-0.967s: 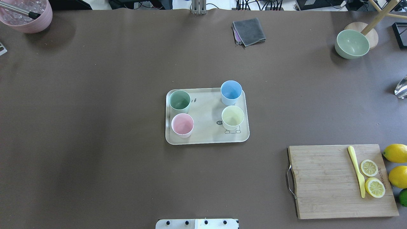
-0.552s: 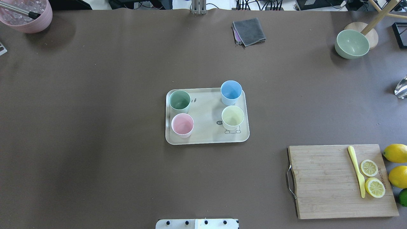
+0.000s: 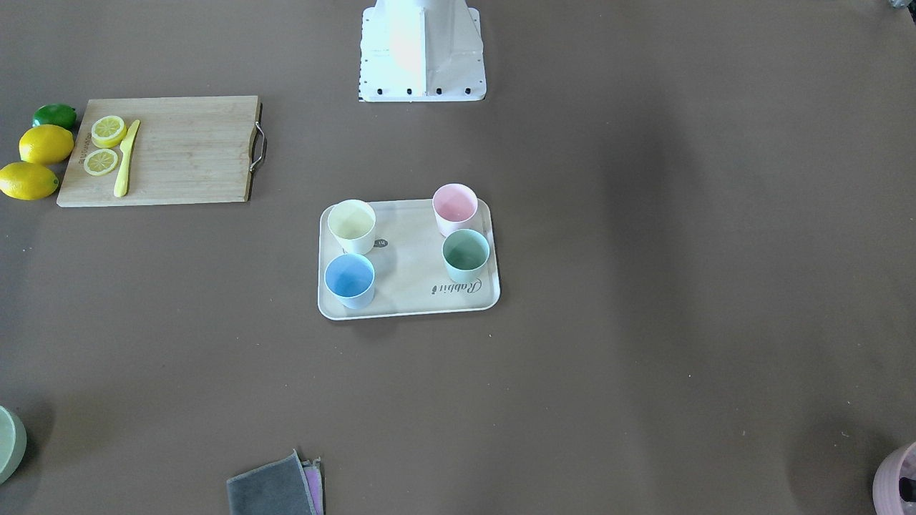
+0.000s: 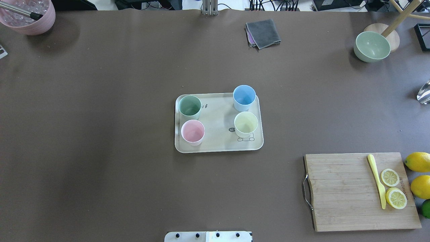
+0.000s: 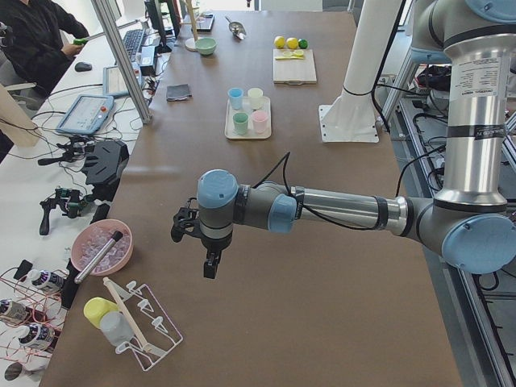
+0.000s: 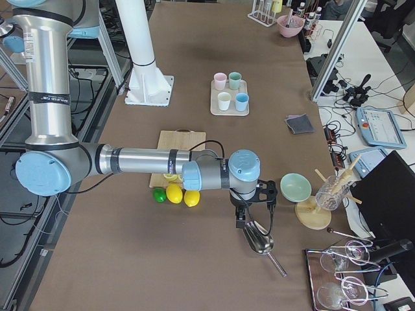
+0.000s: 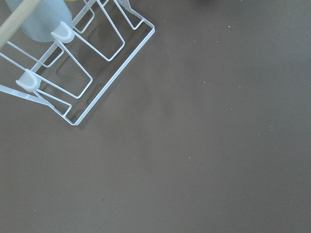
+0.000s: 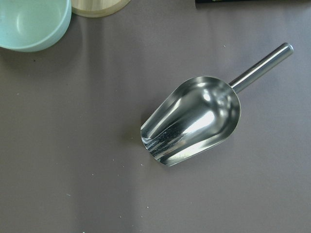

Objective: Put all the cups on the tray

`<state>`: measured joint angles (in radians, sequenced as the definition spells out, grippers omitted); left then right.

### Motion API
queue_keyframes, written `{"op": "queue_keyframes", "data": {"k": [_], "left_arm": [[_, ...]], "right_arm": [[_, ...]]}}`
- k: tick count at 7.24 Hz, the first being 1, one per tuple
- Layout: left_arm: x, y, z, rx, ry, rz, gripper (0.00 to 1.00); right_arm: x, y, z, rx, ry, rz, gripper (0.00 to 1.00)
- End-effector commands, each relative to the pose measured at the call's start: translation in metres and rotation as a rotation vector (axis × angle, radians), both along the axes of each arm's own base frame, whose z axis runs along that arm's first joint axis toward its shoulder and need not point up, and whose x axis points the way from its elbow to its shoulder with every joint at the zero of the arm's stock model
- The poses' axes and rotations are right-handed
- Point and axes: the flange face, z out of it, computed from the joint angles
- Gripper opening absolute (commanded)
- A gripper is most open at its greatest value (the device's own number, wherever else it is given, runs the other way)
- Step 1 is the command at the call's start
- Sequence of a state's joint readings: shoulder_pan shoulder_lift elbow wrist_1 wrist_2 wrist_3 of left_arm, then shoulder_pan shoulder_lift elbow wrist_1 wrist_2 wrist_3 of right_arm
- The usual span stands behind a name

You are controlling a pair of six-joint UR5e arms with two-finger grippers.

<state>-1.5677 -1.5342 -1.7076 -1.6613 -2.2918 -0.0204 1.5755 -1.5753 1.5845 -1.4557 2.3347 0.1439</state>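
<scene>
All four cups stand upright on the tray (image 4: 218,145), in the middle of the counter (image 4: 100,151). The mint green cup (image 4: 189,106) and pink cup (image 4: 192,131) share one short end, and the light blue cup (image 4: 244,96) and pale yellow cup (image 4: 246,123) share the other. I judge the task done.

Both arms are well away from the tray, one beyond each short end. The left fingers (image 5: 208,271) hang above bare counter near a wire rack (image 7: 73,73). The right fingers (image 6: 240,221) hang over a metal scoop (image 8: 194,121) beside a pale green dish (image 8: 29,22). I cannot tell how far open either pair is, and I see nothing in them.

The main risk is the blue cup. It sits tight in a tray corner, and from overhead its mouth overlaps the rim, so a nudge to the tray could tip it off. If I lowered the right arm, it would hit the scoop.

Only the side views show the arms at all. Only the wrist views show the scoop and rack up close. The front-facing view shows the "Rabbit" script, which the cups partly hide from overhead.
</scene>
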Motion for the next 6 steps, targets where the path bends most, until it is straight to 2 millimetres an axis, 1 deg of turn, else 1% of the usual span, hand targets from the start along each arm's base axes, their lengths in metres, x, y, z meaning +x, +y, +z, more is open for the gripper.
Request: {"op": "queue_keyframes", "data": {"k": [1, 4, 6], "left_arm": [[0.0008, -0.0026, -0.0012, 0.002, 0.000, 0.001, 0.98], [0.0008, -0.0051, 0.0027, -0.005, 0.000, 0.002, 0.98], [0.0008, -0.0059, 0.0018, -0.002, 0.000, 0.002, 0.98]], "right_arm": [[0.0000, 0.0001, 0.0008, -0.002, 0.000, 0.000, 1.00], [-0.0006, 0.0004, 0.0024, -0.005, -0.008, -0.001, 1.00], [-0.0008, 0.0019, 0.0037, -0.008, -0.011, -0.001, 1.00]]}}
